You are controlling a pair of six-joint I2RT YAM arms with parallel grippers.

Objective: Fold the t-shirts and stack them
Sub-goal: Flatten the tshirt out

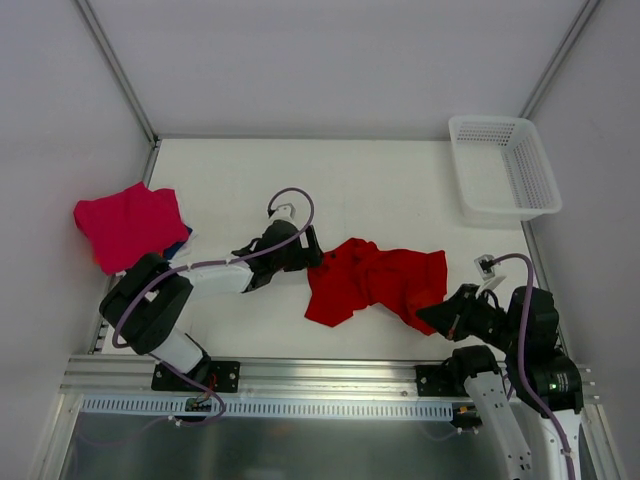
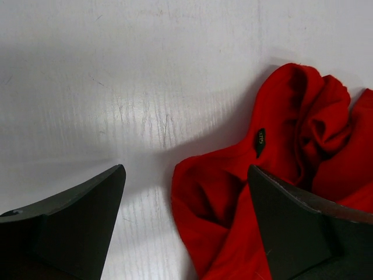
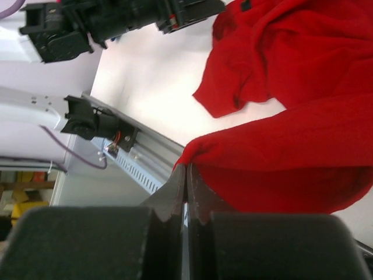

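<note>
A bright red t-shirt (image 1: 375,280) lies crumpled on the white table, in the middle. My left gripper (image 1: 305,250) is open just left of the shirt's upper left edge; in the left wrist view the red cloth (image 2: 291,134) lies between and beyond the wide-apart fingers (image 2: 291,221), a small black label on it. My right gripper (image 1: 432,315) is shut on the shirt's right lower corner (image 3: 280,151), pinching a fold and lifting it. A magenta-pink shirt (image 1: 130,222) lies folded at the far left, with dark blue and orange cloth showing under its edge.
A white mesh basket (image 1: 503,165) stands at the back right corner. White walls close the table at left, right and back. A metal rail (image 1: 320,375) runs along the near edge by the arm bases.
</note>
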